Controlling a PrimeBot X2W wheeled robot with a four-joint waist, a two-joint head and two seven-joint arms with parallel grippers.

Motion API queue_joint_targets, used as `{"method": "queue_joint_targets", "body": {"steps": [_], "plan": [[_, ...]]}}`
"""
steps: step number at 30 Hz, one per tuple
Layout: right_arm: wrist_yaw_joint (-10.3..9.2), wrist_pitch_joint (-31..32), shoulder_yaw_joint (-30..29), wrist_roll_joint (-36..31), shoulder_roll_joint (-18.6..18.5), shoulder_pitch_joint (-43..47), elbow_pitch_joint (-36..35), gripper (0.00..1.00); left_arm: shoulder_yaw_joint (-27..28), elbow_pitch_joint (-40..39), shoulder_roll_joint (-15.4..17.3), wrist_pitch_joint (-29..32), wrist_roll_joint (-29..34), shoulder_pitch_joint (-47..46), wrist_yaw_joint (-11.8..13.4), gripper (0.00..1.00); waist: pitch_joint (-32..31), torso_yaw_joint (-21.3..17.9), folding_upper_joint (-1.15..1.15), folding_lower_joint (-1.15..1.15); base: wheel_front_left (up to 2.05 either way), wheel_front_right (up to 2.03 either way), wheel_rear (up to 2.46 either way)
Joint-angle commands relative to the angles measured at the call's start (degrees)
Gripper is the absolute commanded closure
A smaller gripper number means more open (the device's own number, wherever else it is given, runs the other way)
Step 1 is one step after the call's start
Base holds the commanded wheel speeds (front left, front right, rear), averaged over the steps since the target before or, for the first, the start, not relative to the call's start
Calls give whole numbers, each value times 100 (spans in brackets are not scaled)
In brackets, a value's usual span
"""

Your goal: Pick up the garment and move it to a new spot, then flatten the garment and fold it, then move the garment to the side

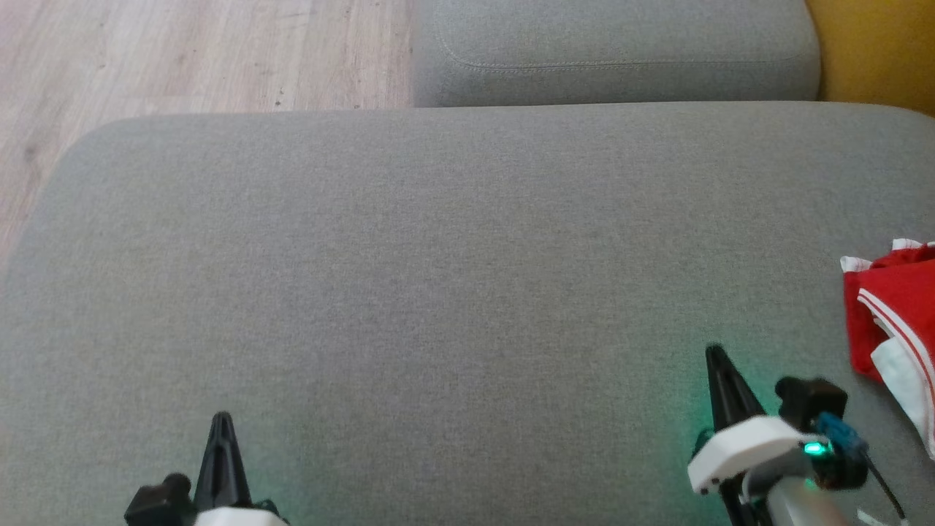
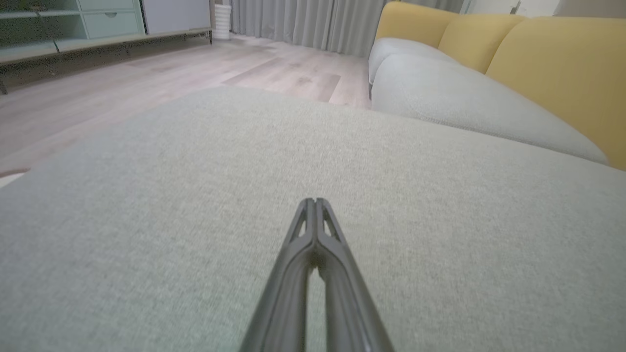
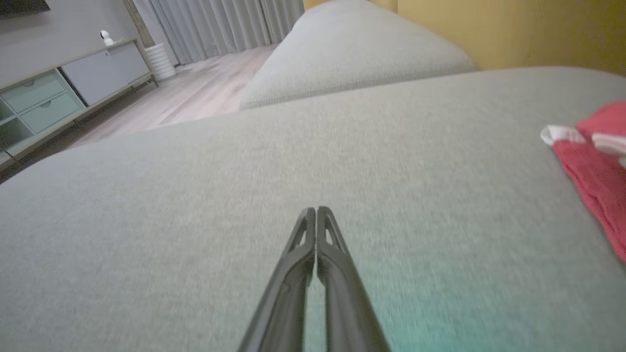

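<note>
**Garment (image 1: 895,321) at the right edge of the seat, both grippers closed and empty**

Head view: the garment, red with white trim and white stripes, lies crumpled on the wide grey seat cushion (image 1: 438,256) at the far right, partly cut off by the edge of the picture. The right gripper (image 1: 714,354) is at the lower right, its two dark fingers pressed together into a single point. The garment is to the right of that point, near it but apart, with bare cushion between them. The left gripper (image 1: 221,420) is at the lower left with its fingers pinched together too, well apart from the garment across the width of the cushion. A second grey cushion (image 1: 613,51) sits beyond the first, next to pale wood floor (image 1: 182,51).

Left wrist view: the left gripper (image 2: 314,201) has its fingers meeting at the tips with nothing between them. They point out over bare grey cushion toward the floor, with yellow backrests (image 2: 562,58) at the right.

Right wrist view: the right gripper (image 3: 316,210) is clenched tip to tip and empty, over bare cushion. The garment (image 3: 594,166) lies at the right edge of the view, ahead of the fingertips and off to their right, touching neither finger. The picture is slightly blurred.
</note>
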Motion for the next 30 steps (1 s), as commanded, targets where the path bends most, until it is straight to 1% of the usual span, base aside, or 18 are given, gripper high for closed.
{"method": "queue_joint_targets", "body": {"steps": [1, 30], "plan": [[1, 43, -48, 129, -15, -263, -175, 100, 36, -139, 2, 19, -104, -143, -20, 100, 0, -2, 0, 0, 0, 0, 0], [10, 502, -239, 2019, -19, -125, -707, 100, 221, -317, 8, 481, -1878, -316, -247, 100, -12, -77, 0, 0, 0, 0, 0]]}}
